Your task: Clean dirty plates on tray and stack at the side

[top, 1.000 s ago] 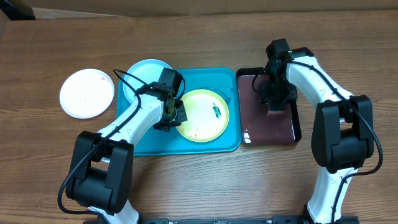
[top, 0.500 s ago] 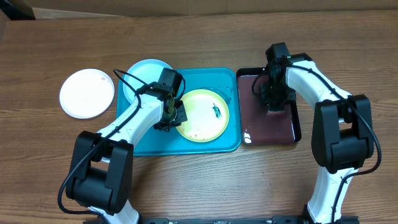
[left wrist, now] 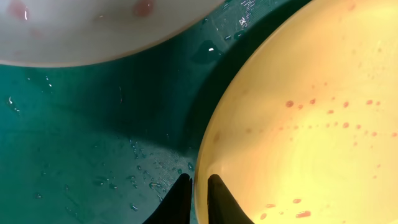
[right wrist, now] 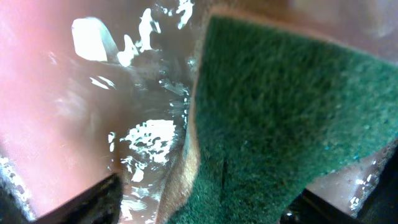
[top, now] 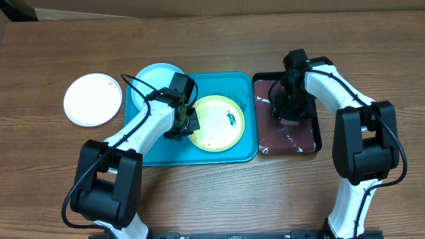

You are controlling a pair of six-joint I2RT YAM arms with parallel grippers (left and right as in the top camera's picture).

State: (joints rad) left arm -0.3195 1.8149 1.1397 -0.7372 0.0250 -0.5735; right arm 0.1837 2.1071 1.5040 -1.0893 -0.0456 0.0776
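The yellow-green plate [top: 214,125] lies in the turquoise tray [top: 199,154], with a dark smudge [top: 231,118] near its right side. My left gripper [top: 181,124] is shut on that plate's left rim; in the left wrist view [left wrist: 198,186] the rim [left wrist: 205,143] runs between the two dark fingers. The pale blue plate [top: 155,79] rests on the tray's far left corner and shows at the top of the left wrist view [left wrist: 93,25]. The white plate [top: 93,99] lies on the table left of the tray. My right gripper [top: 289,106] is open around a green sponge [right wrist: 292,112] in reddish liquid.
A smaller black tray [top: 317,136] with reddish liquid [right wrist: 43,93] stands right of the turquoise tray, touching it. Water drops and red specks lie on the tray floor [left wrist: 81,137] and on the yellow-green plate [left wrist: 323,118]. Bare wooden table [top: 212,192] lies in front.
My right gripper has shifted slightly left and down in the black tray, and the liquid now shows ripples and glints. The left arm and the plates have not moved.
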